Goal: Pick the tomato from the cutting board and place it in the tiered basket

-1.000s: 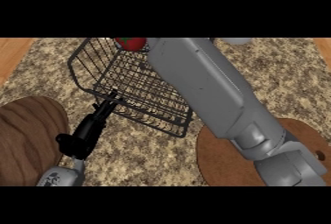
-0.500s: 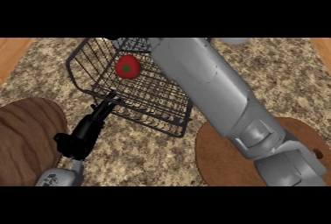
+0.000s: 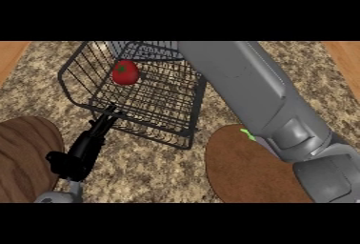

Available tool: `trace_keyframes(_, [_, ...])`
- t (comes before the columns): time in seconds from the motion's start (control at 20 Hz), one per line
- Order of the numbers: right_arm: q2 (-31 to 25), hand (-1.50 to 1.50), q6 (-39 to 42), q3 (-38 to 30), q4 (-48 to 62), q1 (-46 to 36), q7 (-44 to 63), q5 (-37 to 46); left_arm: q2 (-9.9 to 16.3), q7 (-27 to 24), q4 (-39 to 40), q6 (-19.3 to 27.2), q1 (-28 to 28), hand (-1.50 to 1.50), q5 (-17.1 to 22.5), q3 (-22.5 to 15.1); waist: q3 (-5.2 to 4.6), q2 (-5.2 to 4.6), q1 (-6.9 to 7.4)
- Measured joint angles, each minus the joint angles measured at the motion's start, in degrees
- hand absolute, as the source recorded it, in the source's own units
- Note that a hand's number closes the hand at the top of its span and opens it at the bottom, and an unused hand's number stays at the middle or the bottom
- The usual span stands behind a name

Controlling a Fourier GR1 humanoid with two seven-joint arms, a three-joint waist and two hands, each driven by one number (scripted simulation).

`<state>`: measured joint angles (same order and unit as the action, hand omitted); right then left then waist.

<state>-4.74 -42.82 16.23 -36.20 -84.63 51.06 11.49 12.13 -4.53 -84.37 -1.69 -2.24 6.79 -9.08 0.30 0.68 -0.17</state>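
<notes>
- Now, at the counter's (image 3: 42,66) left edge you have a brown wooden round (image 3: 25,157), and just right of it your left hand (image 3: 88,145) rises from the lower edge.
- Its fingers are straight and together, pointing up at the near rim of the wire basket (image 3: 77,93); the fingertips look to be touching or just short of the wire, and you cannot tell which. It holds nothing.
- If that hand moves up from there, I'd judge it could nudge or tip the basket and set the fruit rolling.
- The tomato (image 3: 125,72) sits inside the basket, in its left half, near the far-left corner of the wire floor. It is not on any board.
- Your right forearm (image 3: 246,90) crosses the basket's right side from the lower right corner of the view toward the far edge of the counter. Your right hand is out of view, so you cannot tell whether it is apart or together.
- Pulling that arm back low is the main risk: it hangs over the basket's right rim and could catch the wire and drag it.
- Below the arm lies the round cutting board (image 3: 239,176), near the counter's front right, with a small green bit (image 3: 246,134) at its far edge.
</notes>
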Motion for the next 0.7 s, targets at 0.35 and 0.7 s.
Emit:
trace_keyframes(0.35, [-8.4,-1.50,-5.4,-1.5,-10.2,7.0,-0.9,3.7,0.2,-2.2,-0.4,1.0,2.9,0.00,-0.1,1.6,0.36,0.80,-3.00])
trace_keyframes(0.7, [-19.3,-1.50,-3.5,-4.6,-29.6,21.3,-0.2,0.5,0.8,-1.8,-1.8,1.0,5.3,0.00,0.7,2.8,0.43,1.30,-5.40])
